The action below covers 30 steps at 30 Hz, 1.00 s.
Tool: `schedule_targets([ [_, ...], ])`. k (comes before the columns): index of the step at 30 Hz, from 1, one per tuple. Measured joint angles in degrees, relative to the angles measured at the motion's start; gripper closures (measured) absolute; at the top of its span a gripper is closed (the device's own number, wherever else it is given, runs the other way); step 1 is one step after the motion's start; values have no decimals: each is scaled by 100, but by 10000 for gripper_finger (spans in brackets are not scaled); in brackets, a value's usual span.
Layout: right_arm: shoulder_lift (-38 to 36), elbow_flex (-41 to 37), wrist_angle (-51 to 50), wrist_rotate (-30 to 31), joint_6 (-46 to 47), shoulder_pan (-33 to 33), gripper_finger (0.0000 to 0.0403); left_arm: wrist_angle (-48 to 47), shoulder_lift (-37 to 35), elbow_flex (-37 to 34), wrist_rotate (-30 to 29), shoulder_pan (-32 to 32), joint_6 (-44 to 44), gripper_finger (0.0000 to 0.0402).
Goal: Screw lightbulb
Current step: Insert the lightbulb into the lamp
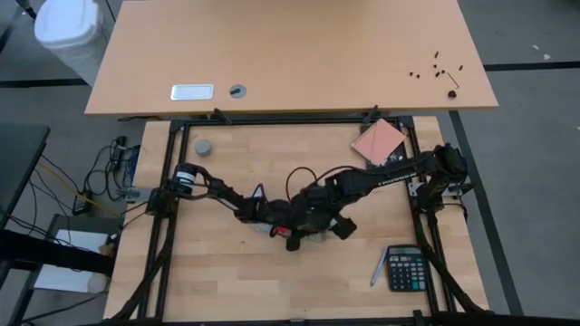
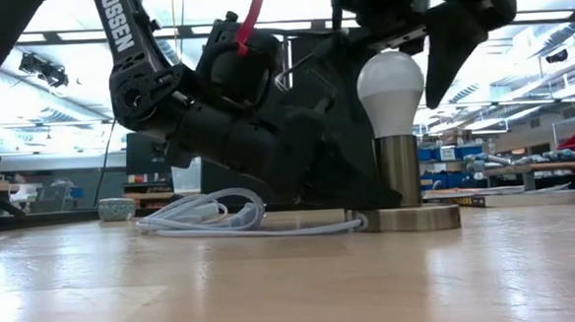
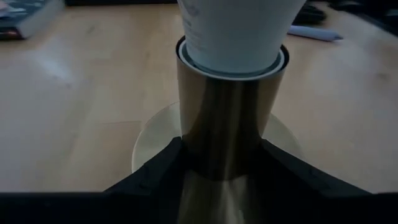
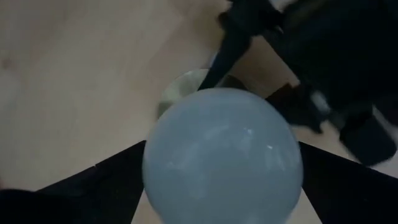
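The white lightbulb stands upright with its base in the top of a metallic socket post. The post rises from a flat round disc that lies on the table, with a white cable trailing off it. My left gripper is shut on the post at mid-table. My right gripper hangs open over the bulb and points down. Its fingers stand on either side of the bulb's dome, apart from it. My left gripper pinches the socket's upright metal post between its two fingers, low down, just above the round disc. The fingers come in nearly level from the table's left side, slanting a little downward. The socket stands upright on its disc on the table, the bulb in its top.
A calculator and a pen lie near the front right. A pink pad lies at the far right and a grey puck at the far left. A second table stands beyond the far edge.
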Motion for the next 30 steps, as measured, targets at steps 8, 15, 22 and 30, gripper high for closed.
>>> schedule_targets([
  [8,0,0,85,63,-1929,104,13,24,4,-7,977,178,-20,208],
  [15,20,-113,443,-53,-2528,133,23,20,11,-7,1415,285,14,208],
  [22,52,-284,744,-69,-2611,226,29,26,15,-11,1377,300,105,208],
  [30,52,-297,956,-137,-2436,331,29,48,15,-20,1211,289,163,208],
])
